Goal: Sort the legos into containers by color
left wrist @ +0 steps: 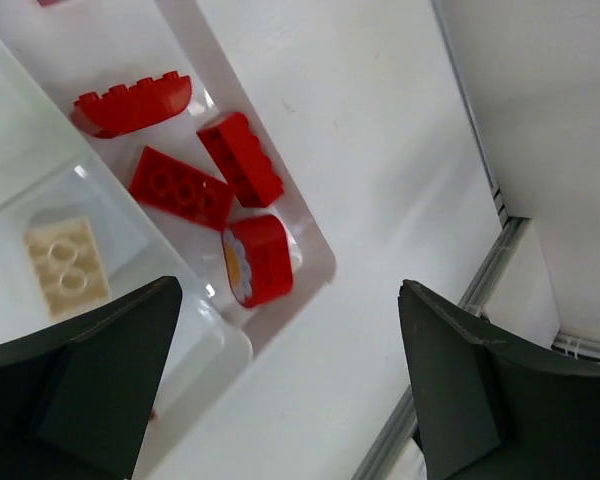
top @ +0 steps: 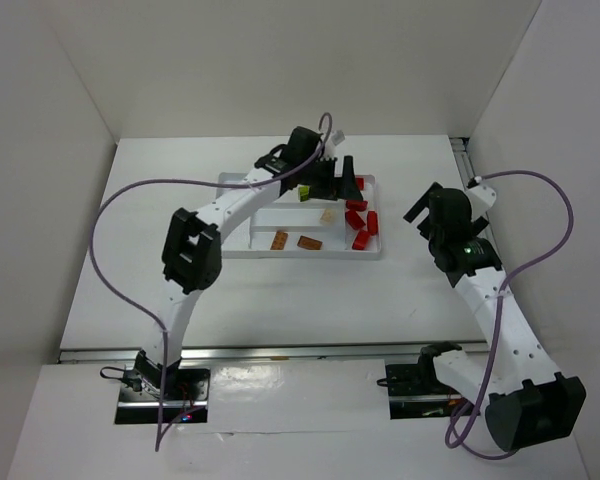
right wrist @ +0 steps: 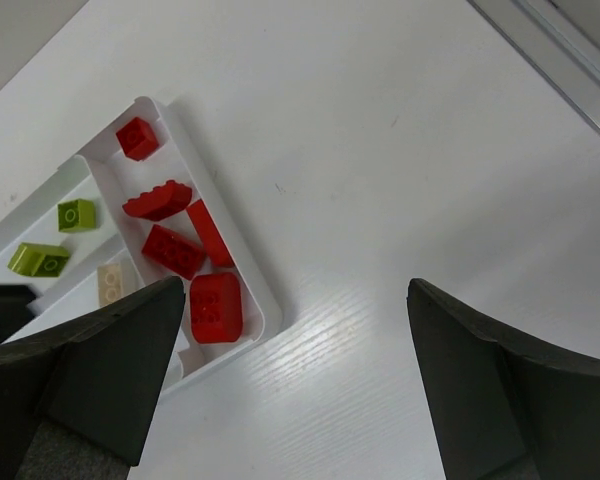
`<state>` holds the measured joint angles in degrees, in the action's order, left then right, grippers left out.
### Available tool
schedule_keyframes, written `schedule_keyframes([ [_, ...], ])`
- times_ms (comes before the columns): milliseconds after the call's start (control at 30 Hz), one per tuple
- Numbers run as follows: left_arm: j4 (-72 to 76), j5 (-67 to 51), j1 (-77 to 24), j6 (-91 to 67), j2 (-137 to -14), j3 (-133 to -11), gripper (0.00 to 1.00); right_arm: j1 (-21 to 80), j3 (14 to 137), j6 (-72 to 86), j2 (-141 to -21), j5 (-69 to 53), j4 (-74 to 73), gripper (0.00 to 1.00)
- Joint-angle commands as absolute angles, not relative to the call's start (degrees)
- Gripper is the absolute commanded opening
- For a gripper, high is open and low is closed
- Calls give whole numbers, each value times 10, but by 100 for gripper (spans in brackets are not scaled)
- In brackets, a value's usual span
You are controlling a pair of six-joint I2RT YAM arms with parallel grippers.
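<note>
My left gripper point(left wrist: 288, 300) open, empty, over the tray point(top: 300, 256).
Red legos point(left wrist: 180, 188) lie together in the end compartment point(right wrist: 158, 168); my right gripper point(right wrist: 295, 290) open too. I see none loose, so next: pull back clear.

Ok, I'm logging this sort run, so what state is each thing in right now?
Tray: flat on the table.
Left gripper: open, empty, above the tray's red end.
Right gripper: open, empty, over the table beside the tray.
Red bricks: loose in the end compartment.
Lime green bricks: two, in a neighbouring compartment.
Orange bricks: two, flat in the near compartment.
Cream brick: flat inside the tray.
</note>
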<state>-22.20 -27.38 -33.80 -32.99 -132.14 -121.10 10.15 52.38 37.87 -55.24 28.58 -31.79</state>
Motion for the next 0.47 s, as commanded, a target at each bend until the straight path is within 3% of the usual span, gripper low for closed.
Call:
schedule_keyframes([
  [0,-241,-226,-332,-281,-1171,-1170,100,95,576,374,-583,316,-336,99],
  [433,-314,-71,-315,-230,-861,-941,100,90,597,368,-651,354,-340,99],
])
